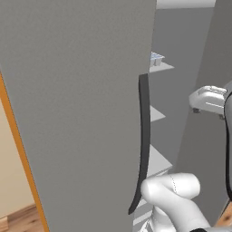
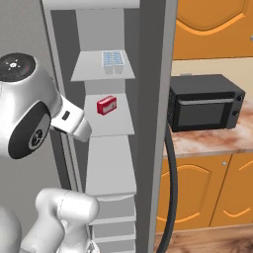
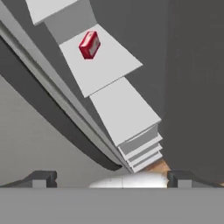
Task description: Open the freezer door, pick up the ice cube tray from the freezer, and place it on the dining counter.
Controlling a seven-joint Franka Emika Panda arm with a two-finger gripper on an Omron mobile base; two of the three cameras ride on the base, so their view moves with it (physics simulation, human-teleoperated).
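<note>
Door: the freezer door (image 1: 77,113) is swung open, and its dark handle (image 1: 143,140) is on the edge near me.
Freezer: the freezer (image 2: 106,148) has flat grey shelves.
Tray: the ice cube tray (image 2: 112,59) lies on a high shelf.
Box: a small red box (image 2: 106,105) lies one shelf below the tray.
Jaws: my jaws (image 3: 111,179) are wide open and hold nothing, aimed into the freezer.
Oven: a black microwave (image 2: 205,101) sits on the worktop (image 2: 207,141) to the right.

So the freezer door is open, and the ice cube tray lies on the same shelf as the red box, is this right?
Not quite. The freezer door is open, but the ice cube tray lies one shelf above the red box, as the right base view shows.
</note>
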